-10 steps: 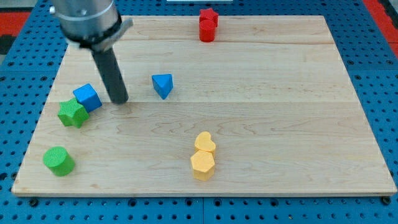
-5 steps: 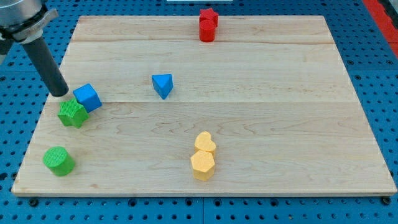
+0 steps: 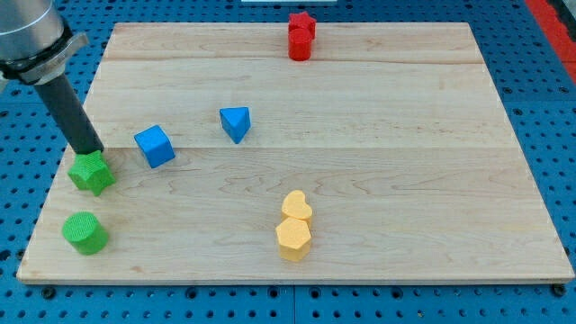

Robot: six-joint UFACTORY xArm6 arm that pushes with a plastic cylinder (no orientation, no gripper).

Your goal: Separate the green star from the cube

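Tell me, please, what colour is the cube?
Blue: the cube shows clearly in the camera view, right of the green star.

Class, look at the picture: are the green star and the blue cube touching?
Apart. The camera view shows bare wood between the green star and the blue cube.

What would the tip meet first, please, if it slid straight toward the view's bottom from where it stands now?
My tip already sits at the green star, so it meets that first; the green cylinder lies beyond.

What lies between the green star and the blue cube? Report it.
Nothing: in the camera view bare board separates the green star from the blue cube. My tip sits at the star's top edge.
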